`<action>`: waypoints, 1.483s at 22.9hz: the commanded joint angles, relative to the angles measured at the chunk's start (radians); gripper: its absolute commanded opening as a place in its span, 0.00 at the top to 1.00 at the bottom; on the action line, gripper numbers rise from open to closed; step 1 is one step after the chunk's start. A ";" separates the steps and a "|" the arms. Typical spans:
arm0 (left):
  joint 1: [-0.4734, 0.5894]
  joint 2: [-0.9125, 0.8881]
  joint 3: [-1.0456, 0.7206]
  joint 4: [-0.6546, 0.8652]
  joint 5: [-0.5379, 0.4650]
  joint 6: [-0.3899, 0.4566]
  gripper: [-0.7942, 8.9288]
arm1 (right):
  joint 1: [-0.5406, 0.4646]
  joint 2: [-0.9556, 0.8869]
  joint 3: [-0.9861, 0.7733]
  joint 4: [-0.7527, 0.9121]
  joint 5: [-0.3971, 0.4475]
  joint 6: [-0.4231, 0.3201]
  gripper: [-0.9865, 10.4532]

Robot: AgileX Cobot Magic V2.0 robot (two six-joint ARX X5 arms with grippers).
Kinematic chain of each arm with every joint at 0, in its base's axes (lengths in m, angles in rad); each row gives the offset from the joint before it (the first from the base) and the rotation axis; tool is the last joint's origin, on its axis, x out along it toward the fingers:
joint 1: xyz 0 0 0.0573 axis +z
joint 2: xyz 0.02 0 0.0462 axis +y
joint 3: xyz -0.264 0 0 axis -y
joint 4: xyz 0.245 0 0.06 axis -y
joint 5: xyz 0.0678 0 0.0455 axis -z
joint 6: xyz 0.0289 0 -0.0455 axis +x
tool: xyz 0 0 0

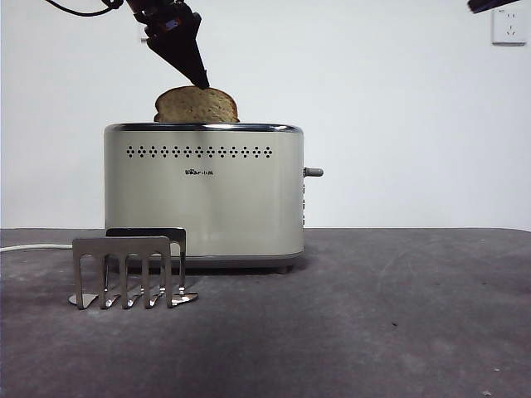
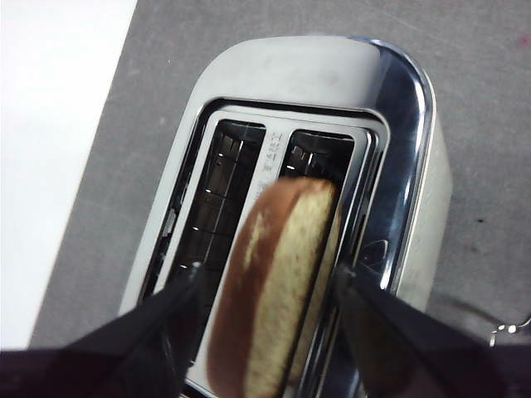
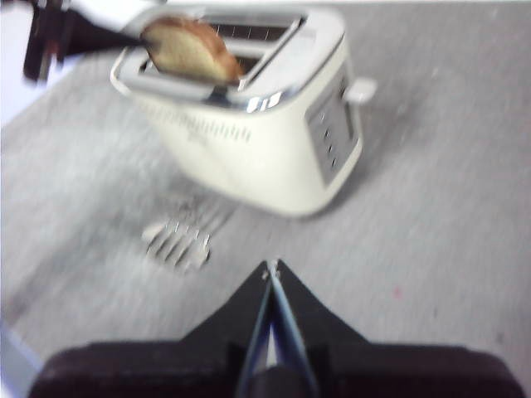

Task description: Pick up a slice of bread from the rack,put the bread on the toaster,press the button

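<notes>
Left pincer (image 2: 265, 286), jaws spread either side of the slice of bread (image 2: 278, 274), which stands partly in a slot of the toaster (image 1: 203, 191) directly beneath. Risk: a jaw grazing the crust tips it. Beyond, right pincer (image 3: 272, 274) waits closed.

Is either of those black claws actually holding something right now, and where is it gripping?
Nothing seems held. The left gripper is open, its jaws standing apart from the slice of bread, which sits partly in the toaster slot. The right gripper is shut on nothing.
</notes>
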State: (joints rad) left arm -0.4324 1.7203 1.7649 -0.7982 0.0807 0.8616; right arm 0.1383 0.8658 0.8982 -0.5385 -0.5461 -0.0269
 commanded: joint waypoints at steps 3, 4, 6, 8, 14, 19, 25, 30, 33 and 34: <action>0.002 -0.010 -0.008 0.020 -0.002 -0.152 0.62 | 0.002 0.084 0.000 0.142 0.001 0.073 0.92; 0.002 -0.018 -0.008 0.018 -0.003 -0.195 0.62 | 0.002 0.108 0.000 0.180 0.000 0.090 0.92; 0.002 -0.048 -0.008 0.010 -0.001 -0.314 0.62 | 0.002 0.166 0.000 0.272 -0.006 0.129 0.92; 0.002 -0.093 -0.008 -0.013 0.003 -0.419 0.62 | 0.002 0.235 0.001 0.368 -0.006 0.179 0.92; 0.000 -0.281 -0.008 -0.203 0.104 -0.599 0.62 | 0.002 0.510 0.097 0.538 -0.110 0.312 0.92; 0.000 -0.379 -0.008 -0.257 0.166 -0.618 0.62 | 0.013 0.663 0.219 0.537 -0.116 0.349 0.92; 0.000 -0.449 -0.008 -0.313 0.187 -0.628 0.62 | 0.032 0.820 0.337 0.538 -0.133 0.352 0.92; 0.000 -0.473 -0.008 -0.351 0.195 -0.634 0.62 | 0.060 0.934 0.414 0.541 -0.132 0.351 0.92; 0.000 -0.476 -0.008 -0.362 0.224 -0.636 0.62 | 0.074 0.993 0.451 0.555 -0.129 0.352 0.92; 0.000 -0.476 -0.008 -0.366 0.237 -0.638 0.62 | 0.076 1.007 0.457 0.562 -0.128 0.352 0.92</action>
State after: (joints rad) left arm -0.4328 1.2469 1.7653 -1.1610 0.3054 0.2337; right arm 0.2104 1.8606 1.3514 0.0116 -0.6762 0.3187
